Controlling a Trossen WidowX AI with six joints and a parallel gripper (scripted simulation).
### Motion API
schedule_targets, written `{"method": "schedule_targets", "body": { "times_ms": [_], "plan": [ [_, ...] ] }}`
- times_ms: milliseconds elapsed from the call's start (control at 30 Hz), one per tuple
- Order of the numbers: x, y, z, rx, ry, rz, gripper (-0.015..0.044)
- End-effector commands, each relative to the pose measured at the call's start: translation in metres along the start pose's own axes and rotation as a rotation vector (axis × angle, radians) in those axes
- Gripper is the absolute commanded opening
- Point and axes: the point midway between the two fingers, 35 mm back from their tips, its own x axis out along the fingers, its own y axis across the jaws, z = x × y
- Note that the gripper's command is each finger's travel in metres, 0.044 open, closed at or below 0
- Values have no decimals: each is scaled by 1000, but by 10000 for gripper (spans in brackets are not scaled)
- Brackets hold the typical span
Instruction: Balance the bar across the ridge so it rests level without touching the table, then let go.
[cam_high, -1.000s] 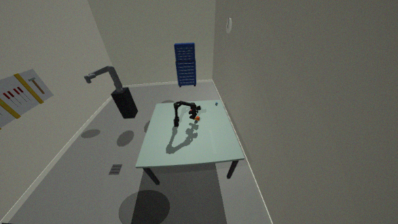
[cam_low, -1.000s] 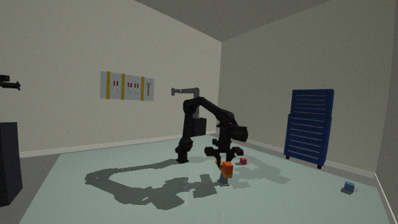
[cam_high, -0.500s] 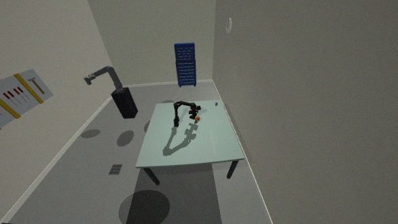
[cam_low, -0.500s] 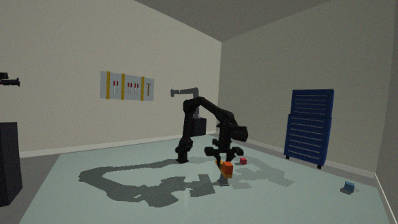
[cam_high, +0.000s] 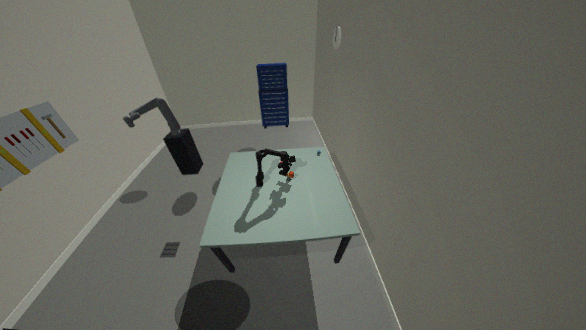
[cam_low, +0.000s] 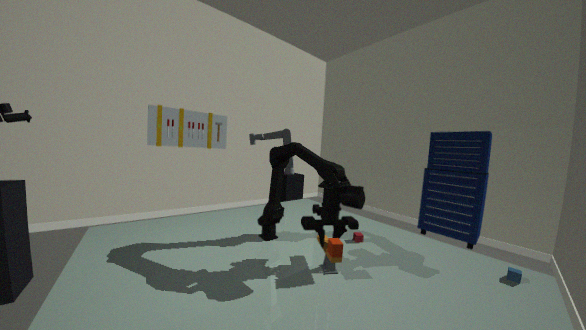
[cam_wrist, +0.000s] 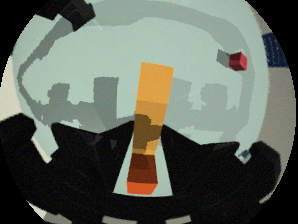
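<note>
The yellow-orange bar (cam_low: 336, 259) (cam_wrist: 155, 82) lies across the top of the small grey ridge (cam_low: 329, 267), clear of the table and looking close to level. An orange block (cam_high: 291, 174) (cam_low: 334, 249) (cam_wrist: 141, 189) sits on one end of the bar. My gripper (cam_low: 329, 239) (cam_wrist: 147, 125) points down over the bar. Its fingers stand on both sides of the bar, barely wider than it, and look just open; any gap to its sides is very small. The ridge is hidden under the bar in the wrist view.
A red block (cam_low: 358, 237) (cam_wrist: 238, 61) is on the table (cam_high: 320, 215) (cam_low: 400, 300) beyond the bar. A blue block (cam_high: 319, 153) (cam_low: 514, 275) is near the table's far right edge. The arm's shadow falls across the table around the ridge.
</note>
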Motion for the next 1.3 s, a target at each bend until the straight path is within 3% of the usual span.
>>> {"method": "schedule_targets", "body": {
  "times_ms": [0, 633, 967, 1100, 1267],
  "plan": [
    [0, 0, 0, 0, 0, 0, 172],
    [0, 0, 0, 0, 0, 0, 185],
    [0, 0, 0, 0, 0, 0, 440],
    [-8, -1, -1, 0, 0, 0, 440],
    [-69, -3, -3, 0, 0, 0, 440]
  ]
}}
